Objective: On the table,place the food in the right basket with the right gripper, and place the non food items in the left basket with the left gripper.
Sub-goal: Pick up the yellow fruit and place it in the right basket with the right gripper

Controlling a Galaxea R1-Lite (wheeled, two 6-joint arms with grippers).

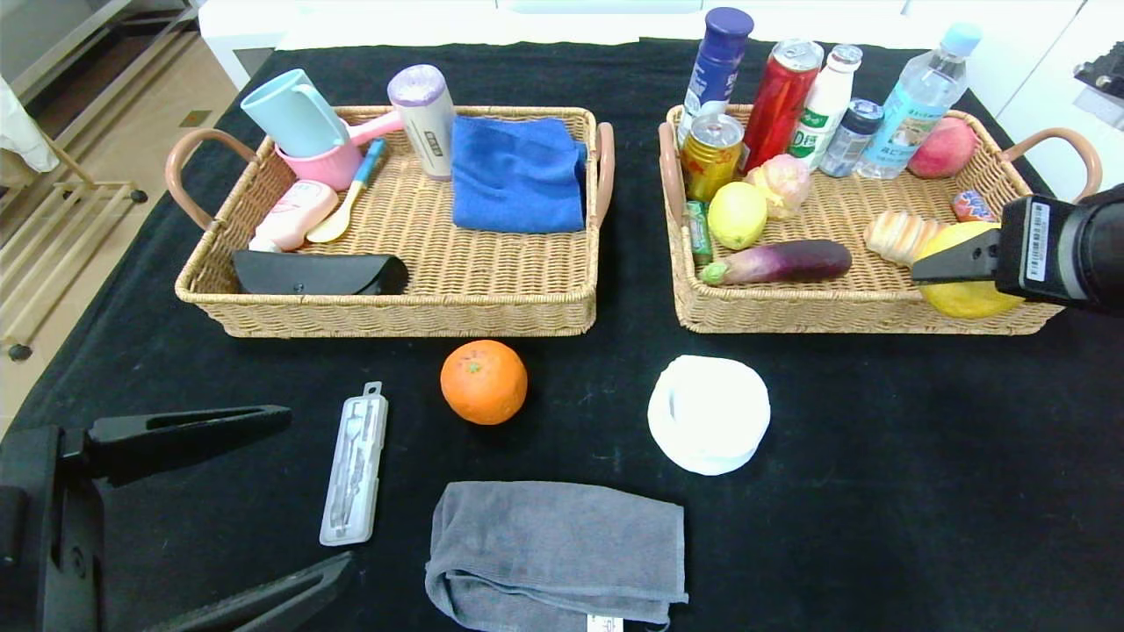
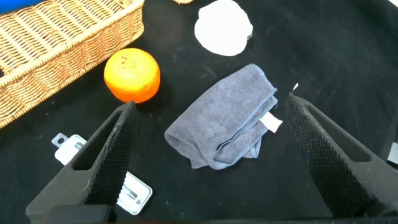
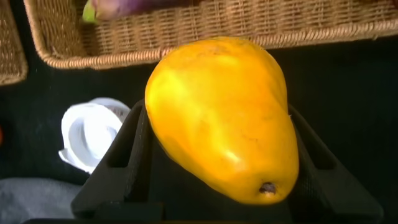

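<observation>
Right gripper (image 1: 922, 269): at the front right corner of the right basket (image 1: 856, 309), fingers part-spread and clamped on the yellow pear (image 1: 966, 294), one finger on each flank. In the right wrist view the pear (image 3: 221, 118) fills the gap between the fingers, its blossom end toward the camera. A white barcode sticker (image 1: 1037, 239) sits on the gripper body; its print is too small to read.

Left gripper (image 1: 255, 500): well above the front left of the table (image 1: 878, 491), fingers spread wide, nothing held. The clear tool case (image 1: 355, 465) lies between the two fingers in the head view; it touches neither.

Orange (image 1: 484, 382): on the table, just in front of the left basket (image 1: 395, 314), near the tool case, apart from both grippers.

White roll (image 1: 709, 412): on the table in front of the right basket, between orange and right gripper.

Grey towel (image 1: 558, 553): folded, at the front edge, just beside the left gripper's near finger; a small white tag (image 2: 271, 122) shows, unreadable.

Bread loaf (image 1: 900, 235): inside the right basket, just beside the held pear.

Other right-basket contents: lemon (image 1: 738, 215), eggplant (image 1: 781, 262), peach (image 1: 944, 147), gold can (image 1: 711, 156), red can (image 1: 781, 101), bottles along the back; label lettering is not legible.

Left-basket contents: blue cloth (image 1: 518, 174), black case (image 1: 316, 274), mugs, small bottles.
</observation>
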